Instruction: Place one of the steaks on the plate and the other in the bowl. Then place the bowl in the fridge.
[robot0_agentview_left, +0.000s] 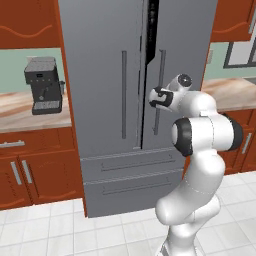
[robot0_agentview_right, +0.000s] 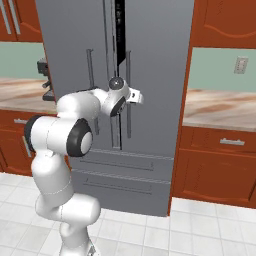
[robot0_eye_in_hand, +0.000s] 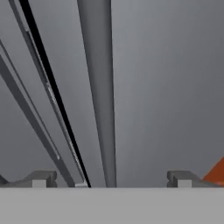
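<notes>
Grey brushed metal is pretty much the whole story here: the fridge (robot0_agentview_left: 105, 100) is a tall slab with two upper doors, two lower drawers and slim vertical bar handles. The right-hand door (robot0_agentview_left: 180, 75) is still shut, and only a dark line is seen running down the seam at about 12 o'clock from the hand.

The gripper (robot0_eye_in_hand: 111, 178) is parked right at the right door's handle (robot0_eye_in_hand: 101, 92), fingers spread wide with the bar lined up between them, nothing clamped yet. It's probably held that way so the bar can be grabbed and the door swung out, which the bowl would need later.

Steaks, plate and bowl can't be located from these angles. A boxy black-and-silver coffee machine (robot0_agentview_left: 44, 85) is sitting on the wood-look counter (robot0_agentview_left: 20, 110) at 9 o'clock of the fridge, with glossy reddish cabinets (robot0_agentview_right: 220, 165) either side.
</notes>
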